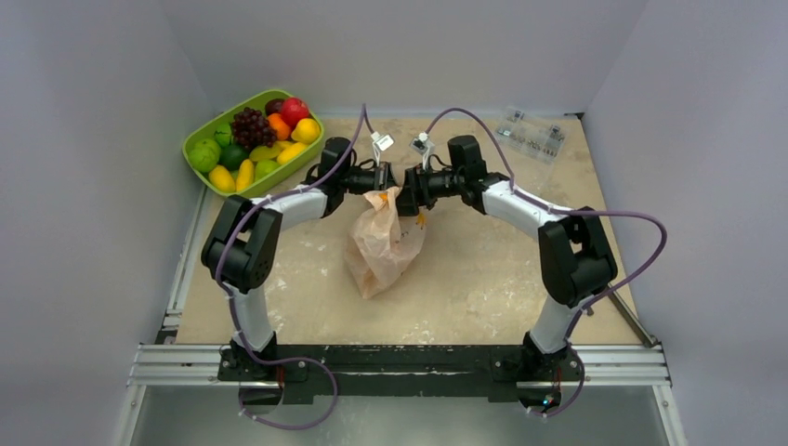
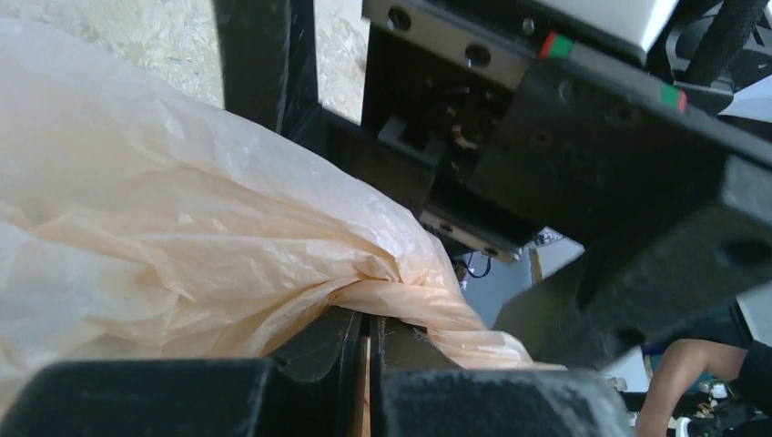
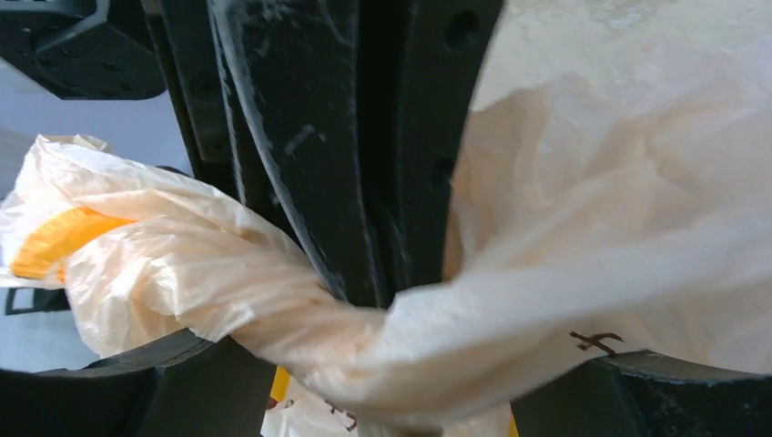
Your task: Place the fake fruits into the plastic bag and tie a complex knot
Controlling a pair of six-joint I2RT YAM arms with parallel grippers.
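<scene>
Ok, top view, far L rear of bench (image 1: 483,279): lime-green tray (image 1: 283,174) piled w/ fake fruits (image 1: 243,172). Dark grape bunch (image 1: 251,125) sits mid-pile, red one (image 1: 295,110) at back, yellow, orange and green ones around them.

L arm reaches fwd to bench centre. Left hand (image 1: 388,178) is clenched on the plastic bag (image 1: 383,246), right at its top. L wrist view: left hand (image 2: 367,364) has fingers pressed together w/ a thin sliver of peach film in the seam. Bag (image 2: 182,228) fans out wide to the L and narrows into a strand passing over the fingertips. Black body of other arm fills upper R of that view.

Bag body is peach, crinkly and bulged, resting on the bench just below both hands, mid-bench. Contents not visible.

Right hand (image 1: 406,186) is just beside the left one, nearly tip to tip, at the bag top. R wrist view: right hand (image 3: 391,391) is released, fingers spread to either side of frame. Bag neck, twisted rope-like, runs across the gap. Bag (image 3: 592,228) billows to the R, and orange print (image 3: 55,241) shows on the L flap. L hand's shut fingers (image 3: 364,137) stand upright behind the twist. Can't tell if twist is tied.

Far R rear: small clear packets (image 1: 531,137), well apart from bag.
</scene>
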